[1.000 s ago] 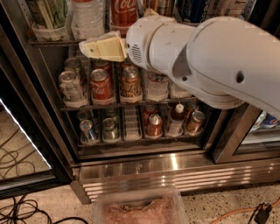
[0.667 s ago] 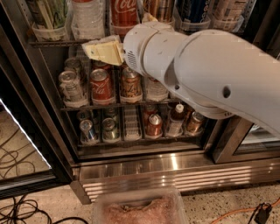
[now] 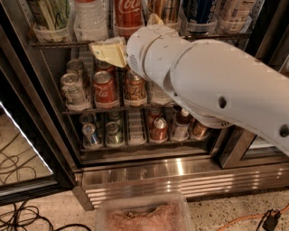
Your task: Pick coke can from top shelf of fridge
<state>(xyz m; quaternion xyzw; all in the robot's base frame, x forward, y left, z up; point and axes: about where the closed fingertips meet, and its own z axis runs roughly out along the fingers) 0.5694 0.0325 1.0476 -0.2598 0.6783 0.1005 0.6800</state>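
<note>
The coke can (image 3: 128, 12), red with white script, stands in a clear front cup on the top shelf (image 3: 54, 44) of the fridge (image 3: 149, 176), in the upper middle of the camera view; its top is cut off by the frame edge. My gripper (image 3: 125, 33) is open just below and in front of the can. One yellowish finger (image 3: 108, 53) shows left of it at the shelf's front rail, and the other finger's tip (image 3: 155, 19) shows right of it. My white arm (image 3: 212, 85) hides the right part of the middle shelf.
A clear bottle (image 3: 90, 18) and a dark can (image 3: 202, 12) flank the coke can on the top shelf. The middle shelf holds a second red can (image 3: 104, 88), a copper-brown can (image 3: 135, 88) and a silver can (image 3: 73, 89). A plastic tub (image 3: 144, 212) and cables (image 3: 18, 216) lie on the floor.
My arm has swung lower in the view and now covers more of the shelves. The gripper has stayed at the top shelf's front rail, shifting only slightly.
</note>
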